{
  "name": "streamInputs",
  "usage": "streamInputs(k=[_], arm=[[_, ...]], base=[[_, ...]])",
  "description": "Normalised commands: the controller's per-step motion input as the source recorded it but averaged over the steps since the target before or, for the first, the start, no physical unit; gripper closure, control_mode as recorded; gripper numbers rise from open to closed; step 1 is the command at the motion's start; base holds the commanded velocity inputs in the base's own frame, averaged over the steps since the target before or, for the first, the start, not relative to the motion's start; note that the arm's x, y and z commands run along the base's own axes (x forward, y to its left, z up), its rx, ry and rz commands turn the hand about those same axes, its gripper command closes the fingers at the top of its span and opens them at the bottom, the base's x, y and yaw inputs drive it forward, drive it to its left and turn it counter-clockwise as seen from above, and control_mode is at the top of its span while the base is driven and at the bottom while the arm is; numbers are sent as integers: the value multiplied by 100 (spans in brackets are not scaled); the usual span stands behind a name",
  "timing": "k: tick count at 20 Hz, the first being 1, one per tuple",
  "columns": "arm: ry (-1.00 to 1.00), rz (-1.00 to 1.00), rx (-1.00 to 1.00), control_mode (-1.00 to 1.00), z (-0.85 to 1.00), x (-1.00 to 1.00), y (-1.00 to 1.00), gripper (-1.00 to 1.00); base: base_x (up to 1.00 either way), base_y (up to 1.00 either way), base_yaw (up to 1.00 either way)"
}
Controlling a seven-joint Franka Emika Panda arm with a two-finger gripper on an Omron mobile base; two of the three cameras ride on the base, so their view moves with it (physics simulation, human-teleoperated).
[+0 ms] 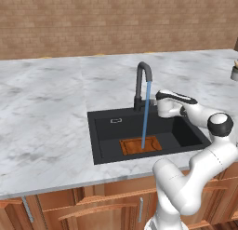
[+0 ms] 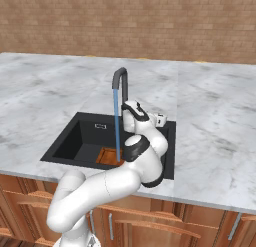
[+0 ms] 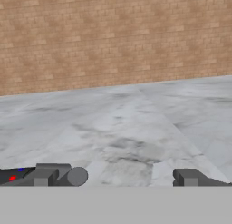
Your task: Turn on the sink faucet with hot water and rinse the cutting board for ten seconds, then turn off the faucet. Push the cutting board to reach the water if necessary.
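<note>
Tool (image 3: 121, 177) has its fingers spread wide, gripping nothing, hanging by the sink faucet (image 1: 142, 83) base. Water (image 1: 146, 117) is running straight onto the cutting board (image 1: 140, 145) in the sink (image 1: 103, 131). Rinse looks underway; next move should be nudging the lever off.

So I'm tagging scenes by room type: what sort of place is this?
A rendered kitchen, most likely. A black sink sits in a marble counter with a running faucet, a cutting board lies in the basin, wooden cabinets stand below and a brick wall stands behind.
</note>
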Motion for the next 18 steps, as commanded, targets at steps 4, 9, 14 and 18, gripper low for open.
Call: streamInputs(k=[4,9,14,18], arm=[[0,0,0,-100,0,0,0,-100],[0,0,0,-100,0,0,0,-100],[0,0,0,-100,0,0,0,-100],[0,0,0,-100,0,0,0,-100]], base=[[0,0,0],[0,0,0],[0,0,0],[0,0,0]])
